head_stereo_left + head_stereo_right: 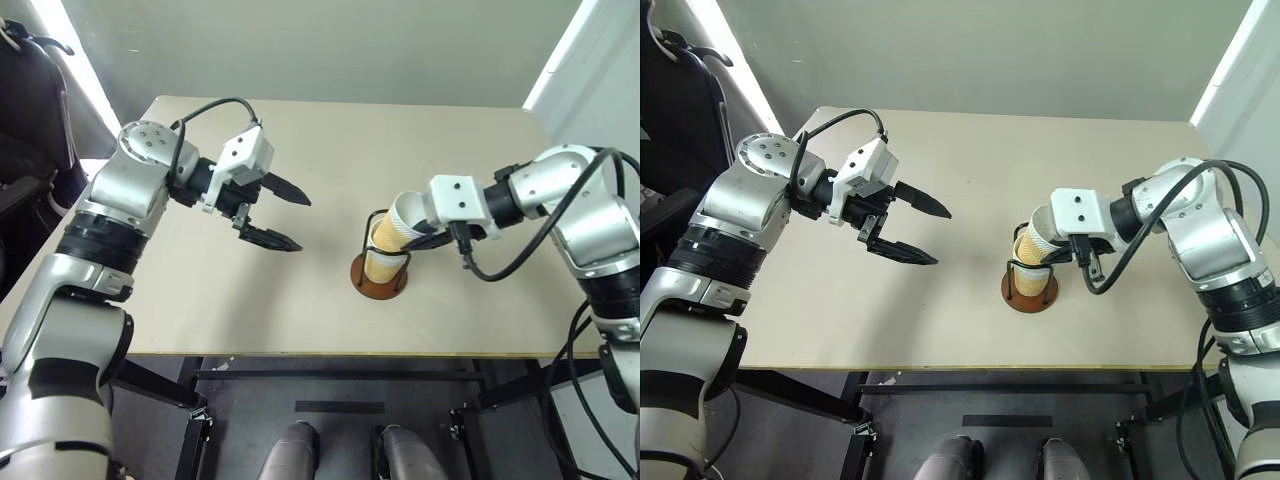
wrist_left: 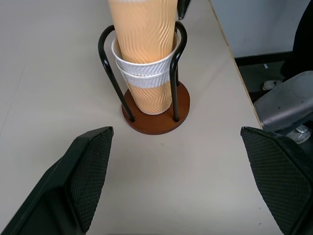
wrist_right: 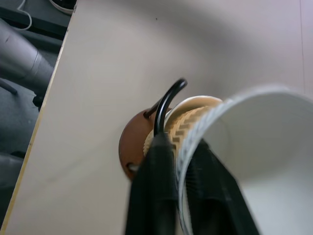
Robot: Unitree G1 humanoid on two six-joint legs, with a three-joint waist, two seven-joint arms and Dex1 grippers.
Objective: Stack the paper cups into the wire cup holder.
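Observation:
The wire cup holder [image 1: 366, 288] stands on the table right of centre, its brown base [image 2: 156, 122] and black loops [image 2: 105, 54] plain in the left wrist view. Two nested paper cups [image 2: 146, 78] sit upright inside it. A third paper cup [image 1: 398, 226] leans into their mouth, tilted toward the right arm. My right gripper [image 1: 428, 240] is shut on that cup's rim, one finger [image 3: 151, 186] outside the wall and the other inside. My left gripper [image 1: 304, 224] hovers open over the table to the left of the holder, well apart from it, with nothing between its fingers [image 2: 83, 176].
The tan table [image 1: 250, 310] has its front edge close below the holder and its right edge not far beyond the right arm. A dark chair [image 1: 30, 110] stands off the table's back left corner.

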